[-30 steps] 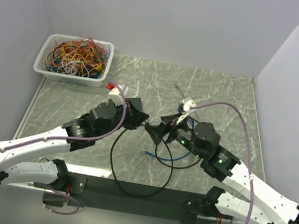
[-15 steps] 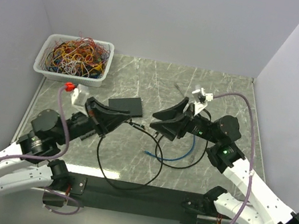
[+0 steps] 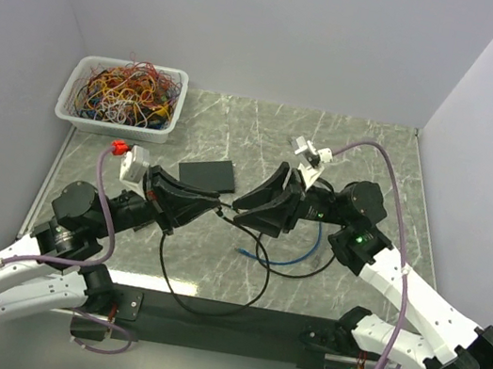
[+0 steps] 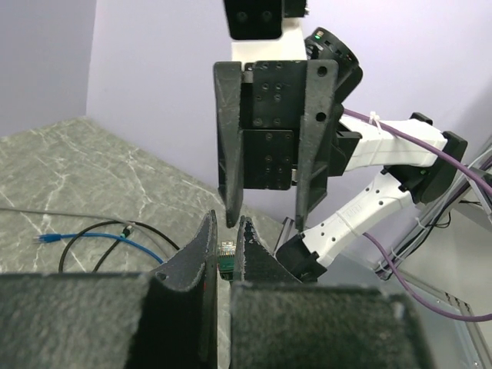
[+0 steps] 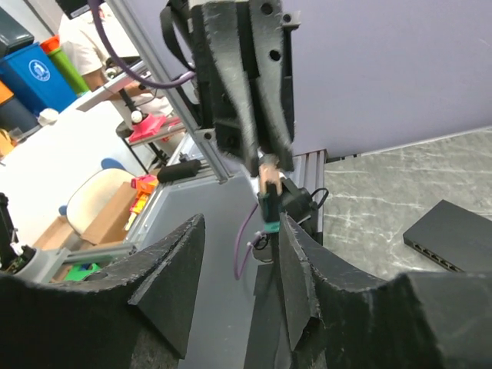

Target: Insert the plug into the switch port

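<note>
Underneath everything, a grey-green marbled table (image 3: pixel 366 158). Reaching in from the near edge, the left arm (image 3: pixel 23 260) and the right arm (image 3: pixel 417 301), white and black, angled toward each other over the middle. In the back left corner, a white bin (image 3: pixel 113 129) heaped with tangled coloured wires (image 3: pixel 128 87). Lying flat on the marble left of centre, the black switch (image 3: pixel 208 174) (a thin, flat box), apart from both claws. Looping across the near half of the table, a black cable (image 3: pixel 206 304). Beside it toward the right, a thinner blue cable (image 3: pixel 295 263), one loose end resting on the surface. Above the cables, tip to tip, the left gripper (image 4: pixel 226 234) and the right gripper (image 4: pixel 266 224). Left: fingers (image 4: pixel 196 254) pressed together, clamped on the plug (image 4: pixel 227 259), held off the table and apart from the switch. Right: spread apart, standing just past the left tips, nothing pinched between. From the right wrist, the plug pale at its end, a teal boot behind it, poking out from the left fingertips.
</note>
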### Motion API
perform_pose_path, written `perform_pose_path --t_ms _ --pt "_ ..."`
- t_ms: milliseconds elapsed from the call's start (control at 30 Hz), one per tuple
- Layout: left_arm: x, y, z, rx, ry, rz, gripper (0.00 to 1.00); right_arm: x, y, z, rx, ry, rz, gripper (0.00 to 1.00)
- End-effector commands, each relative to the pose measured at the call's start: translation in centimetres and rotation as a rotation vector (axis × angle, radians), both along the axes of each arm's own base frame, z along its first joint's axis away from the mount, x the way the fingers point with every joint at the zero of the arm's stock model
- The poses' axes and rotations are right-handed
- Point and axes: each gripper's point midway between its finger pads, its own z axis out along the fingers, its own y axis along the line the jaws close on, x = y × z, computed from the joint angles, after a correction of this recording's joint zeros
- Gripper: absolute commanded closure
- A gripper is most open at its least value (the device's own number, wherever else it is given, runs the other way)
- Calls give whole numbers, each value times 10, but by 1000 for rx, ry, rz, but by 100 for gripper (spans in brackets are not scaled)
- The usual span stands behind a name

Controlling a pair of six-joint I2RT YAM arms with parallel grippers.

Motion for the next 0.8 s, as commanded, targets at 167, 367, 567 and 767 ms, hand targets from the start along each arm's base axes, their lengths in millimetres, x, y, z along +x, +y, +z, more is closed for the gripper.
perform_pose_path --t_ms 167,367,567,767 --pt "-7 -7 12 -48 -36 -55 100 5 9 14 12 -34 3 52" --pt "-6 -7 13 -51 -35 -55 99 7 16 7 -5 -23 9 54" --pt "-4 -7 13 -58 -40 -46 100 5 23 -1 -24 -7 23 56" --pt "-2 -8 10 -54 -32 -40 100 6 23 0 -22 -5 8 68"
